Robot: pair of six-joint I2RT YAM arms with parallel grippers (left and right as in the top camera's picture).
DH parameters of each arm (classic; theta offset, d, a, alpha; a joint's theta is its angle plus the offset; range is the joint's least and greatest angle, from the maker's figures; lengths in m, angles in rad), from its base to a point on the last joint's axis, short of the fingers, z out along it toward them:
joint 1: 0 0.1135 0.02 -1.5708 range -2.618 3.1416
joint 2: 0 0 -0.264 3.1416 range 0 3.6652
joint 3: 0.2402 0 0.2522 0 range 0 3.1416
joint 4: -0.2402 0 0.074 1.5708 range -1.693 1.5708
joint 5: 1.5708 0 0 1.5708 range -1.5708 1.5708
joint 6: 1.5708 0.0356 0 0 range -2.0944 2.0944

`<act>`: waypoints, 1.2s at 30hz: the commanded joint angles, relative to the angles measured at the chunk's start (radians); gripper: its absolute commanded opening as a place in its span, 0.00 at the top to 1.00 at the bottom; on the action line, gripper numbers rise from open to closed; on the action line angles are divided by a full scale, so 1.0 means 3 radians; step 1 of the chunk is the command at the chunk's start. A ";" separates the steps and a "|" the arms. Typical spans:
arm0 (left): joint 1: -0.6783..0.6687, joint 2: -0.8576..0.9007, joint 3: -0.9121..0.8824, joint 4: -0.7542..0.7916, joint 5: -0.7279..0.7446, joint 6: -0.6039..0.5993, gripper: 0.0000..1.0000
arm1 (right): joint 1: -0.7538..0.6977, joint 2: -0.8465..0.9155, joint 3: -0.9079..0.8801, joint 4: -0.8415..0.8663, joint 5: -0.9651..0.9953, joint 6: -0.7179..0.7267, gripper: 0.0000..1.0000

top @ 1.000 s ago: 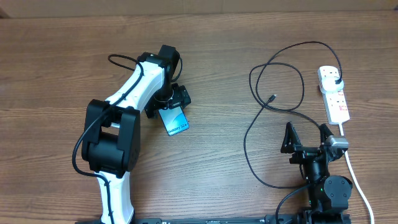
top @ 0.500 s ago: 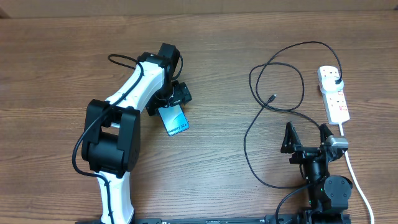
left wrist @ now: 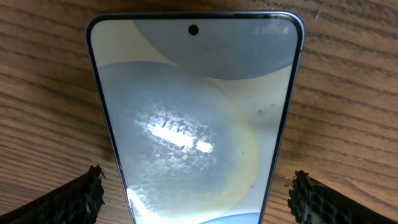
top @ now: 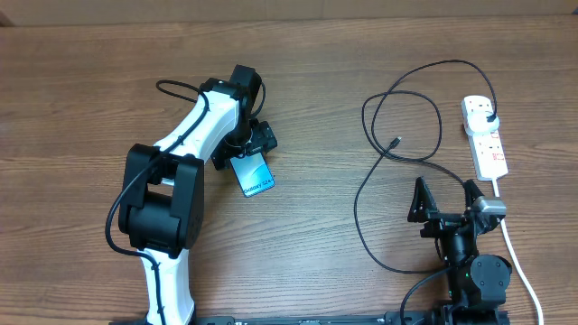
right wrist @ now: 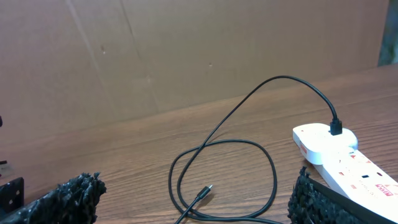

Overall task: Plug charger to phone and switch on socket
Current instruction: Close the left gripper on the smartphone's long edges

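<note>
The phone [top: 254,176] lies flat on the table with its light-blue screen lit; it fills the left wrist view [left wrist: 193,112]. My left gripper [top: 249,155] is low over its middle, open [left wrist: 196,190], with a finger on each side and a gap to each edge. The charger is a thin black cable looped on the right; its connector tip [top: 397,141] lies free on the wood [right wrist: 204,191]. Its black plug [top: 489,117] sits in the white socket strip [top: 485,144], also in the right wrist view [right wrist: 348,165]. My right gripper [top: 447,200] is open and empty [right wrist: 199,208], short of the cable loop.
The strip's thick white cord [top: 519,262] runs down past the right arm's base to the front edge. A brown cardboard wall [right wrist: 186,56] stands behind the table. The cable's long loop [top: 358,217] curves left of the right gripper.
</note>
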 commanded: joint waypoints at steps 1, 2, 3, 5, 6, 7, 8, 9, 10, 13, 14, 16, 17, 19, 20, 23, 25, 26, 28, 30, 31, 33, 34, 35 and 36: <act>-0.0018 0.0027 -0.0041 0.0003 -0.0060 -0.0153 0.00 | 0.0000 -0.0033 -0.0036 0.0022 -0.0003 -0.0014 0.00; -0.0018 0.0027 -0.0046 0.0003 -0.0060 -0.0191 0.00 | 0.0000 -0.0032 -0.0036 0.0022 -0.0003 -0.0014 0.00; -0.0018 0.0027 -0.0051 0.0003 -0.0060 -0.0217 0.00 | 0.0000 -0.0032 -0.0036 0.0022 -0.0003 -0.0014 0.00; -0.0018 0.0027 -0.0067 0.0003 -0.0061 -0.0275 0.00 | 0.0000 -0.0033 -0.0036 0.0022 -0.0003 -0.0014 0.00; -0.0018 0.0028 -0.0074 0.0004 -0.0058 -0.0282 0.00 | 0.0000 -0.0032 -0.0036 0.0022 -0.0003 -0.0014 0.00; -0.0018 0.0028 -0.0084 0.0005 -0.0060 -0.0282 0.00 | 0.0000 -0.0032 -0.0036 0.0022 -0.0003 -0.0014 0.00; -0.0018 0.0027 -0.0108 0.0025 -0.0060 -0.0281 0.00 | 0.0000 -0.0032 -0.0036 0.0022 -0.0003 -0.0014 0.00; -0.0018 0.0027 -0.0122 0.0039 -0.0060 -0.0281 0.00 | 0.0000 -0.0033 -0.0036 0.0022 -0.0003 -0.0014 0.00; -0.0018 0.0027 -0.0137 0.0064 -0.0057 -0.0281 0.00 | 0.0000 -0.0033 -0.0036 0.0022 -0.0003 -0.0014 0.00; -0.0019 0.0027 -0.0201 0.0146 -0.0052 -0.0281 0.00 | 0.0000 -0.0032 -0.0036 0.0022 -0.0003 -0.0014 0.00; -0.0019 0.0027 -0.0225 0.0168 -0.0046 -0.0282 0.00 | 0.0000 -0.0032 -0.0036 0.0022 -0.0003 -0.0014 0.00; -0.0019 0.0028 -0.0261 0.0183 -0.0046 -0.0282 0.00 | 0.0000 -0.0032 -0.0036 0.0022 -0.0003 -0.0014 0.00; -0.0019 0.0027 -0.0277 0.0192 -0.0046 -0.0282 0.00 | 0.0000 -0.0032 -0.0036 0.0022 -0.0003 -0.0014 0.00; -0.0019 0.0027 -0.0304 0.0211 -0.0046 -0.0282 0.00 | 0.0000 -0.0032 -0.0036 0.0022 -0.0003 -0.0014 0.00; -0.0019 0.0028 -0.0314 0.0224 -0.0045 -0.0282 0.00 | 0.0000 -0.0033 -0.0036 0.0022 -0.0003 -0.0014 0.00; -0.0019 0.0027 -0.0333 0.0238 -0.0039 -0.0282 0.00 | 0.0000 -0.0033 -0.0036 0.0022 -0.0003 -0.0014 0.00; -0.0019 0.0027 -0.0336 0.0238 0.0017 -0.0281 0.00 | 0.0000 -0.0032 -0.0036 0.0022 -0.0003 -0.0014 0.00; -0.0019 0.0027 -0.0334 0.0239 0.0052 -0.0281 0.00 | 0.0000 -0.0033 -0.0036 0.0022 -0.0003 -0.0014 0.00; -0.0019 0.0027 -0.0336 0.0240 0.0109 -0.0281 0.00 | 0.0000 -0.0033 -0.0036 0.0022 -0.0003 -0.0014 0.00; -0.0019 0.0028 -0.0336 0.0239 0.0131 -0.0281 0.00 | 0.0000 -0.0032 -0.0036 0.0022 -0.0003 -0.0014 0.00; -0.0019 0.0027 -0.0336 0.0238 0.0132 -0.0281 0.00 | 0.0000 -0.0032 -0.0036 0.0022 -0.0003 -0.0014 0.00; -0.0019 0.0027 -0.0336 0.0229 0.0139 -0.0280 0.00 | 0.0000 -0.0032 -0.0036 0.0022 -0.0003 -0.0014 0.00; -0.0019 0.0027 -0.0336 0.0224 0.0160 -0.0280 0.00 | 0.0000 -0.0032 -0.0036 0.0022 -0.0003 -0.0014 0.00; -0.0019 0.0027 -0.0336 0.0223 0.0206 -0.0278 0.00 | 0.0000 -0.0033 -0.0036 0.0022 -0.0003 -0.0014 0.00; -0.0019 0.0028 -0.0336 0.0224 0.0247 -0.0278 0.00 | 0.0000 -0.0032 -0.0036 0.0022 -0.0003 -0.0014 0.00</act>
